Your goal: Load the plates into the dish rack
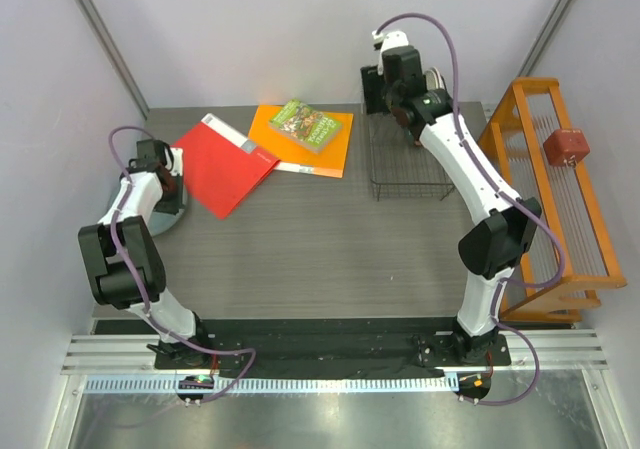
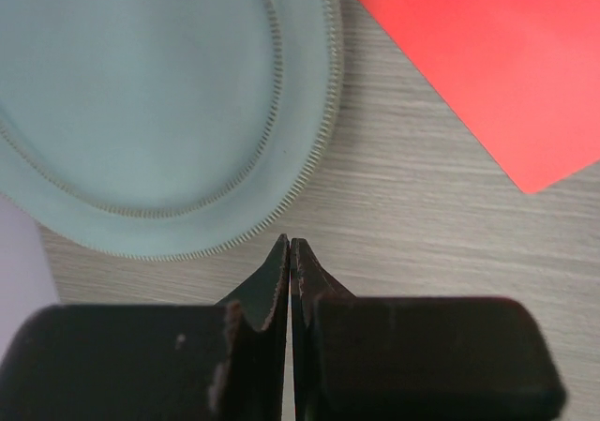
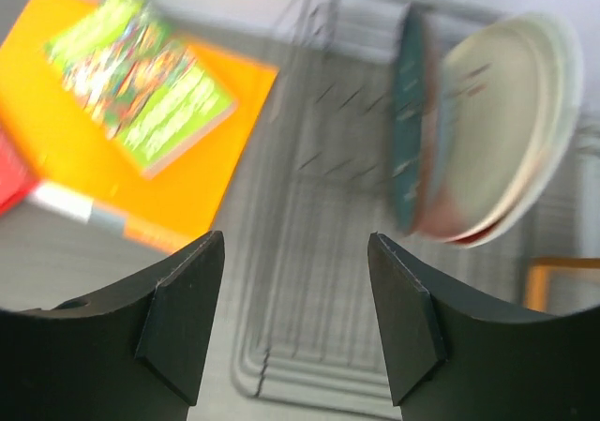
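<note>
The grey-green plate [image 2: 159, 102] lies flat at the table's left edge [image 1: 168, 219]. My left gripper [image 2: 289, 245] is shut and empty, its tips above the table just off the plate's rim; it also shows in the top view [image 1: 168, 174]. The black wire dish rack [image 1: 405, 164] stands at the back right [image 3: 319, 280]. Three plates stand on edge in it: dark teal [image 3: 410, 121], red [image 3: 445, 224] and cream [image 3: 506, 112]. My right gripper [image 3: 295, 290] is open and empty above the rack [image 1: 400, 109].
A red book [image 1: 222, 164] lies next to the grey-green plate [image 2: 487, 55]. An orange book [image 1: 305, 144] with a green book [image 1: 305, 124] on it lies at the back. An orange wooden rack [image 1: 560, 199] with a red block [image 1: 566, 147] stands at the right.
</note>
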